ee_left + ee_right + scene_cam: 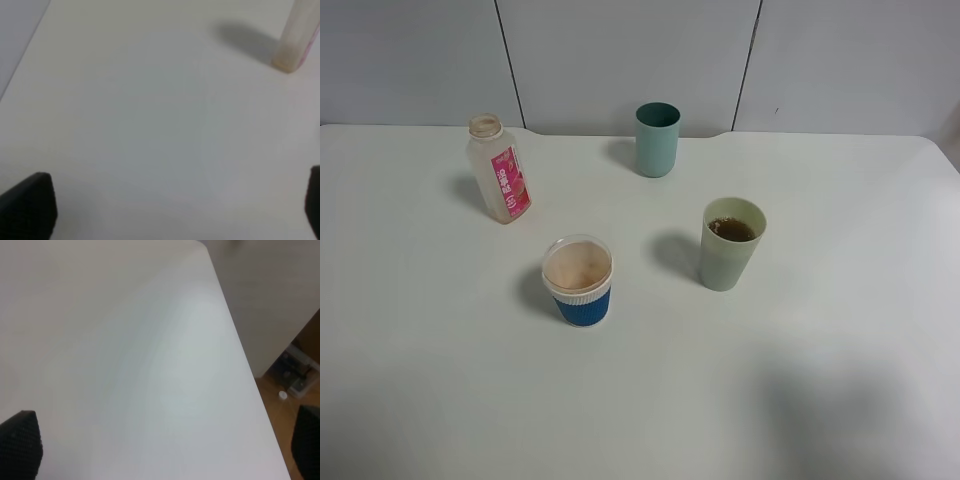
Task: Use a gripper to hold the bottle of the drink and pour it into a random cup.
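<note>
My left hand (175, 210) is hanging with fingers wide apart, holding nothing. The bottle (499, 170) is standing uncapped and looking empty at upper left of the surface (420, 380). The cup (730, 243) right of centre is holding brown drink, so pouring seems done.

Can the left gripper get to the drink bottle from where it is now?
Probably yes. The left gripper is open over bare table, and nothing stands between it and the bottle, which is upright ahead.

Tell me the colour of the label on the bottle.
Pink-red, on the clear bottle; the exterior high view shows it best.
</note>
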Controlling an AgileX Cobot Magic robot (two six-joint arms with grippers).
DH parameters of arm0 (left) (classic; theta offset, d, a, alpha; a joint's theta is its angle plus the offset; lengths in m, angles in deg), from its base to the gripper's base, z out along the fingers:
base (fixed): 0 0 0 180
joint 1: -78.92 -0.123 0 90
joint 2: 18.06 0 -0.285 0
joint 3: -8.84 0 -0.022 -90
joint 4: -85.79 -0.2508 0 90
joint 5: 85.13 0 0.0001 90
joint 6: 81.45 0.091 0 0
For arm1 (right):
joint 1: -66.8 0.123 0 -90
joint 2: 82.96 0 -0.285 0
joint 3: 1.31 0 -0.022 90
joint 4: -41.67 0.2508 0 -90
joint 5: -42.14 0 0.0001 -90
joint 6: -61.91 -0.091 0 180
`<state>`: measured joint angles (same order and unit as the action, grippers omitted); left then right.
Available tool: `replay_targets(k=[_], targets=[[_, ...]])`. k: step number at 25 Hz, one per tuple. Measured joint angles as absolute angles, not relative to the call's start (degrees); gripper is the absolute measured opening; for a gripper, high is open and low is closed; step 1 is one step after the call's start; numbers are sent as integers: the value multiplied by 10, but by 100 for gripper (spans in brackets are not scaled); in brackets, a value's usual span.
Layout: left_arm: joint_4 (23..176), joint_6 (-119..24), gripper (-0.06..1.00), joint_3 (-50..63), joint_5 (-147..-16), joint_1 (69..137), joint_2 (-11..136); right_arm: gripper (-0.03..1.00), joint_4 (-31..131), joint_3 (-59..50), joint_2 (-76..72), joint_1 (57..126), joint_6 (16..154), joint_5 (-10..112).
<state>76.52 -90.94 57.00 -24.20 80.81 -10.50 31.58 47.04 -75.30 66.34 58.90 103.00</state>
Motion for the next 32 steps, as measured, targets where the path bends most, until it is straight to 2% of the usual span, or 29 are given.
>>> replay_targets(k=[32], targets=[[765,-909,98,570,-245,808,-105,99,316,470,-753,663,589,1030]])
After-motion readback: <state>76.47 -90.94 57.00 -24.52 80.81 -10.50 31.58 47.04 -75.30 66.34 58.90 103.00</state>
